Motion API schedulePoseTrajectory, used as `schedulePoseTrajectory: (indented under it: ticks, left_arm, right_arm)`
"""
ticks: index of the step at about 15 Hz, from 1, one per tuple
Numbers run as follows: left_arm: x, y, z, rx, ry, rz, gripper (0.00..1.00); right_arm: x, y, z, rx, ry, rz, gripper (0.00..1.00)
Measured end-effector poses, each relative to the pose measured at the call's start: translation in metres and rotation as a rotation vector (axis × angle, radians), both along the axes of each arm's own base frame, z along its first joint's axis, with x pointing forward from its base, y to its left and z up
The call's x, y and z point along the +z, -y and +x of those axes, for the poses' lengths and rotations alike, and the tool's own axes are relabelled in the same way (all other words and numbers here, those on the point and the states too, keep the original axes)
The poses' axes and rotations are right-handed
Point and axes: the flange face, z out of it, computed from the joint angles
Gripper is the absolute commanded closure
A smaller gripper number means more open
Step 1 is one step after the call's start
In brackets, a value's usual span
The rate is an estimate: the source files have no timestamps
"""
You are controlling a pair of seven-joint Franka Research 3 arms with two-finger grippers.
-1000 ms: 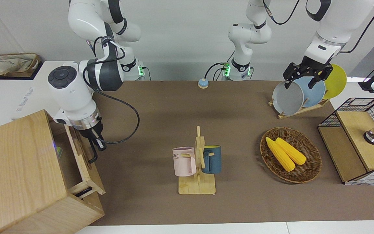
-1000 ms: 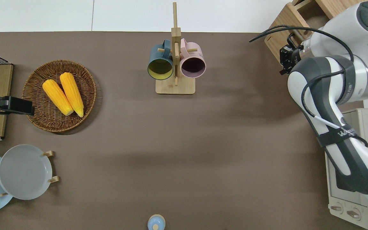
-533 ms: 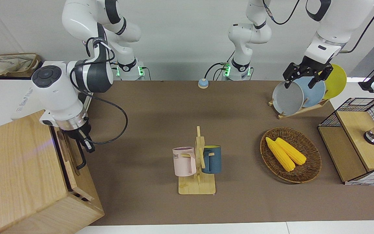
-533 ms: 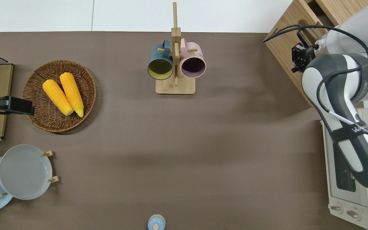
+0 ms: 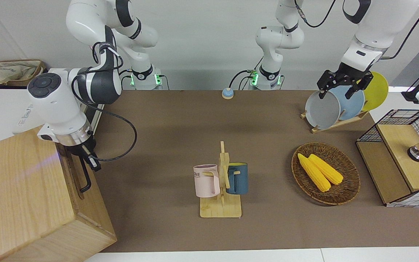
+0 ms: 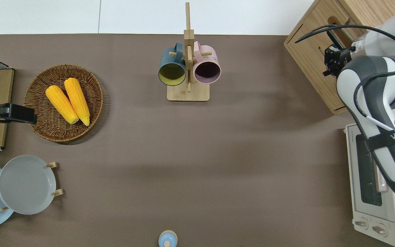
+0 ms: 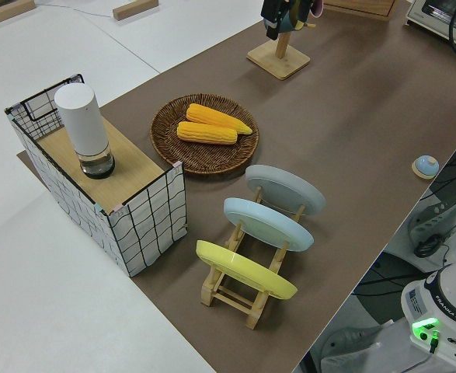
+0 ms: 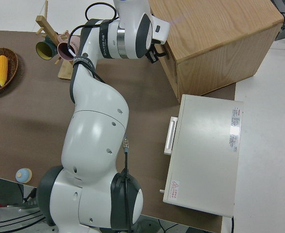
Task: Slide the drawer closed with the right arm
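The drawer [image 5: 75,175] sits pushed into the big light-wood cabinet [image 5: 20,196], its front flush with the cabinet's face. Its black bar handle [image 5: 85,178] runs along that front. My right gripper [image 5: 93,163] is shut with nothing in it. It rests against the drawer front at the end of the handle nearer to the robots. From overhead the right gripper [image 6: 331,62] lies over the cabinet's [image 6: 312,60] face, and the arm hides part of the cabinet top. The left arm is parked, its gripper [image 5: 335,95] open.
A wooden mug rack [image 5: 221,189] with a pink and a blue mug stands mid-table. Toward the left arm's end are a wicker basket [image 5: 347,189] of corn, a plate rack [image 5: 335,105] and a mesh-sided box [image 5: 398,160]. A white oven [image 6: 375,185] sits beside the cabinet, nearer to the robots.
The right gripper pushed the drawer into the cabinet: a second ago it stood well out, half a second ago slightly out, and now it is flush. The left arm has not moved.
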Motion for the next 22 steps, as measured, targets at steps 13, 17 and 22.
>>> schedulePoseTrajectory:
  ticks: [13, 17, 22]
  left_arm:
    - [0.000, 0.000, 0.000, 0.000, 0.000, 0.000, 0.00]
    - [0.000, 0.000, 0.000, 0.000, 0.000, 0.000, 0.00]
    - [0.000, 0.000, 0.000, 0.000, 0.000, 0.000, 0.00]
  right_arm:
    - [0.000, 0.002, -0.001, 0.045, -0.006, 0.004, 1.000]
    - [0.000, 0.002, -0.001, 0.046, -0.007, 0.004, 1.000]
    - [-0.002, -0.016, -0.001, 0.100, -0.014, -0.001, 1.000]
